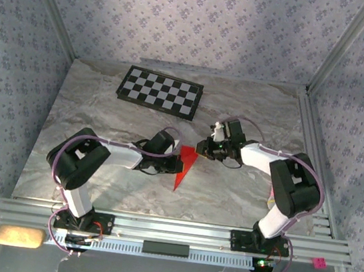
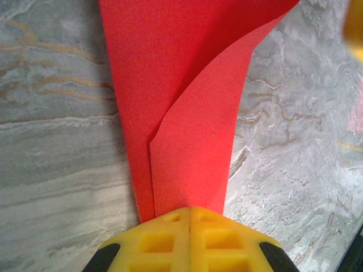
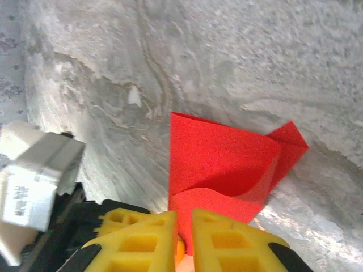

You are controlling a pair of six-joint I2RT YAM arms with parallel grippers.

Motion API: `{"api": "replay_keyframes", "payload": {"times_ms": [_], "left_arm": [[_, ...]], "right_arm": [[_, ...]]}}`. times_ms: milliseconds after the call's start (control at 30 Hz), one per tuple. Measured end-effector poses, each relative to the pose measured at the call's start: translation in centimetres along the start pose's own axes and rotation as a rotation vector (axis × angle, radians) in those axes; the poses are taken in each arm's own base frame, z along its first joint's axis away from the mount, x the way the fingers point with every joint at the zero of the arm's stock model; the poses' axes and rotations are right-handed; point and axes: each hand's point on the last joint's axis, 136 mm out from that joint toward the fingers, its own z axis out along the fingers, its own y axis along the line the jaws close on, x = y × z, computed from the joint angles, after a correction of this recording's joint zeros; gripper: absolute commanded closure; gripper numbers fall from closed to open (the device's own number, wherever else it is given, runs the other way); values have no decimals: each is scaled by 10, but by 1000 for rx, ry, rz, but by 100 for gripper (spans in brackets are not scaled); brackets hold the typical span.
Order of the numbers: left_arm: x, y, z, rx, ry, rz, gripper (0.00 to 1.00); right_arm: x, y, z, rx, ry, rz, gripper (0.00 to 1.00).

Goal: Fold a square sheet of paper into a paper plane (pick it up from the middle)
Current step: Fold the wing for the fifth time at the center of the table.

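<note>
Left fingers pinched shut on narrow end of creased bright red paper sheet; right fingers, nearly closed, at another edge over grey marbled desk.

- Black-and-white checkerboard: lies flat on the far part of the tabletop, left of centre, turned slightly askew.
- Tabletop: grey marbled surface with pale and tan veins.
- Walls: lilac wallpaper with a small floral pattern on three sides.
- Aluminium rails: run along the near edge.
- Small pink tag: at the rails' right end.
- Beige oblong pad: near-left corner, below the rails.
</note>
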Motion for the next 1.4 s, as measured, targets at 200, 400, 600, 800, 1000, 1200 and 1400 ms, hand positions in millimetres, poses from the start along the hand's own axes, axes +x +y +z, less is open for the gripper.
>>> {"api": "replay_keyframes", "payload": {"times_ms": [200, 400, 600, 800, 1000, 1200, 1400], "left_arm": [[0, 0, 0, -8, 5, 25, 100], [0, 0, 0, -15, 12, 36, 100], [0, 0, 0, -16, 13, 38, 100], [1, 0, 0, -16, 13, 44, 100], [1, 0, 0, -16, 14, 49, 100], [0, 0, 0, -16, 13, 49, 100], [0, 0, 0, -17, 14, 50, 100]], "right_arm": [[16, 3, 14, 3, 53, -31, 91], [33, -13, 34, 54, 119, -18, 92], [22, -33, 30, 82, 94, 28, 92], [-3, -52, 19, 92, 36, 92, 92], [-31, -66, 10, 133, -40, 116, 90], [-38, -57, -3, 151, -87, 88, 89], [-18, -13, 1, 64, -50, -5, 89]]}}
